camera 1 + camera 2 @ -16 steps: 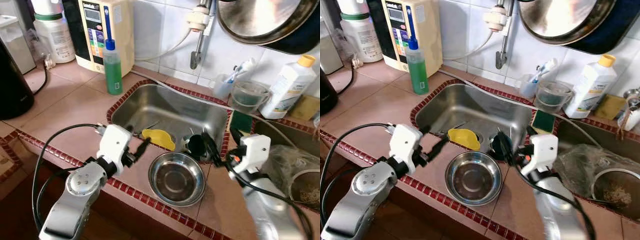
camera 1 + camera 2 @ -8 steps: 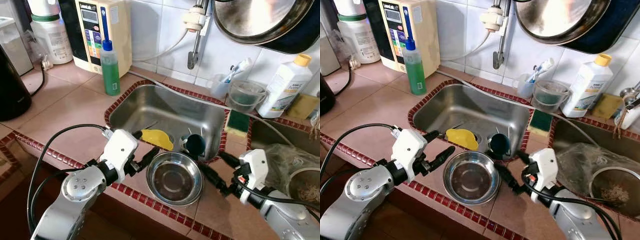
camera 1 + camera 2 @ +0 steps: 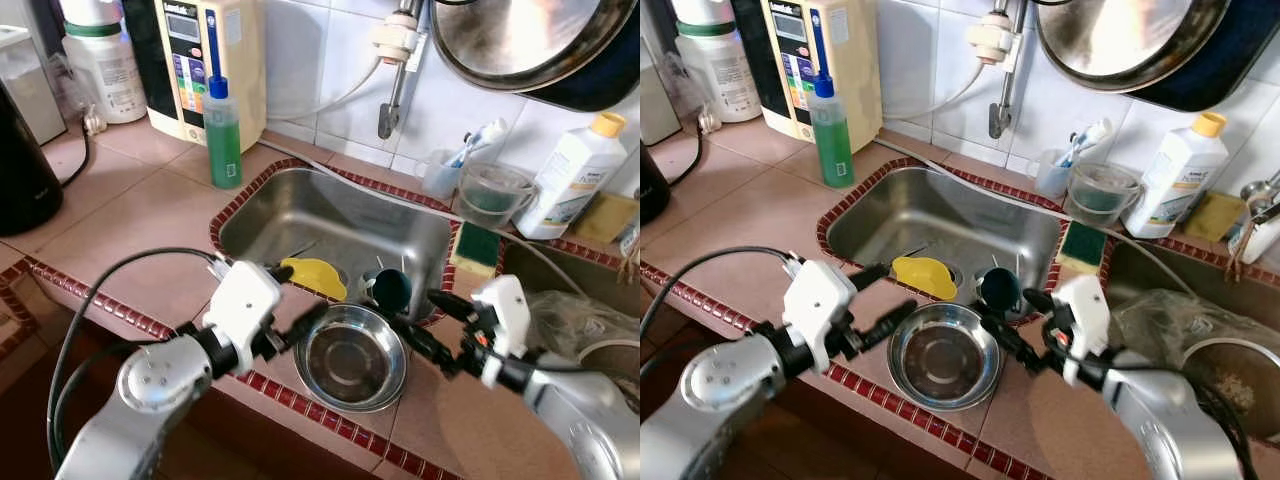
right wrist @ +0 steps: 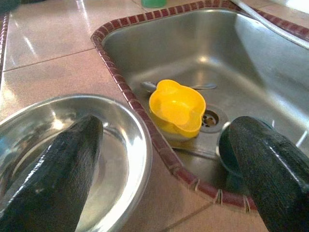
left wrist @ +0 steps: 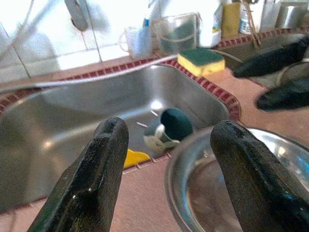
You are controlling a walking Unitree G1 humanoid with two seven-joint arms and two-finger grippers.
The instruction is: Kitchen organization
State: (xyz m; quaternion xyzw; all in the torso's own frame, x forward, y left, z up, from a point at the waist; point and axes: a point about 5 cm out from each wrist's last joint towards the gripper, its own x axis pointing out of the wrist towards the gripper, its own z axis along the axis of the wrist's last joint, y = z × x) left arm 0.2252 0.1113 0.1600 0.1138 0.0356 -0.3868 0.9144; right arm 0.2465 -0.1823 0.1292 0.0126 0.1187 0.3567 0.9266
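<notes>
Both grippers moved in: left gripper [image 3: 300, 322] & right gripper [image 3: 424, 330] spread wide, flanking steel bowl [image 3: 351, 357].

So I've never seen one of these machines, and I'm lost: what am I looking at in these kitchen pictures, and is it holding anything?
It is a humanoid robot with two silver arms, each ending in two long black fingers. Two pictures come from cameras in its head, looking down at a tiled counter and a steel sink. The other two come from cameras on its wrists, looking along the fingers.

A steel bowl sits on the counter's front edge. The left gripper and right gripper flank it, both open, holding nothing. In the sink lie a yellow dish and a dark green cup. A green soap bottle stands behind.
</notes>
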